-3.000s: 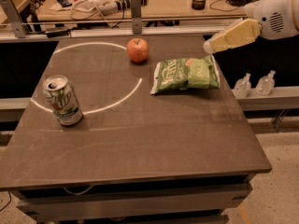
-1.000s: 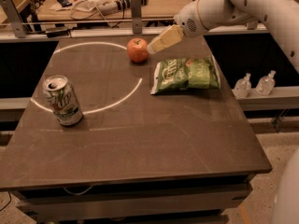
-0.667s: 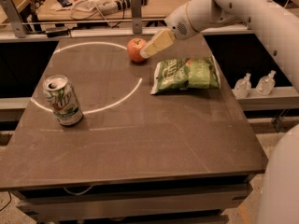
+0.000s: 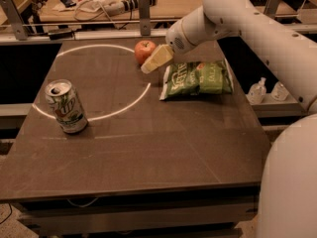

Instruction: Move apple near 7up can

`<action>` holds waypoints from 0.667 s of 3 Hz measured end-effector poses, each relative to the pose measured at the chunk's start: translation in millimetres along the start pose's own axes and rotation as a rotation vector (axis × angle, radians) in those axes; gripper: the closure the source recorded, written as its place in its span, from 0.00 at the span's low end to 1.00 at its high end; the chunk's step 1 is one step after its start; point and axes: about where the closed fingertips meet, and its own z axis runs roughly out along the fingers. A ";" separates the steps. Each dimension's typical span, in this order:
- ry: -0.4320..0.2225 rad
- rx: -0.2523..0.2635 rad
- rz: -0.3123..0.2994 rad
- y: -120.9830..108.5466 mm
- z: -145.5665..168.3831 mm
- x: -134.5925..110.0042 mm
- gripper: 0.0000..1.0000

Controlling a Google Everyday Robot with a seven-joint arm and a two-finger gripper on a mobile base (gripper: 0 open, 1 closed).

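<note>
The red-orange apple (image 4: 143, 50) sits at the back middle of the dark table (image 4: 148, 148). The 7up can (image 4: 66, 106), silver-white and green, stands upright at the table's left side, well apart from the apple. My gripper (image 4: 150, 65) reaches in from the right on the white arm and hangs just in front of and to the right of the apple, its tip partly covering the apple's lower right edge.
A green crinkled chip bag (image 4: 197, 78) lies flat right of the apple, under my arm. A white circle line (image 4: 130, 105) is drawn on the table's left half. A cluttered bench (image 4: 99, 4) stands behind, small bottles (image 4: 257, 90) on a shelf at the right.
My arm has swung in from the right and lowered; the gripper has moved left and down to the apple's front right. Apple, can and bag have not moved.
</note>
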 end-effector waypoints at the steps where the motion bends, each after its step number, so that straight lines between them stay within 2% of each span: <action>1: 0.006 -0.006 0.005 -4.0 14.1 7.5 0.00; 2: -0.026 -0.006 0.016 -10.5 24.8 -0.9 0.00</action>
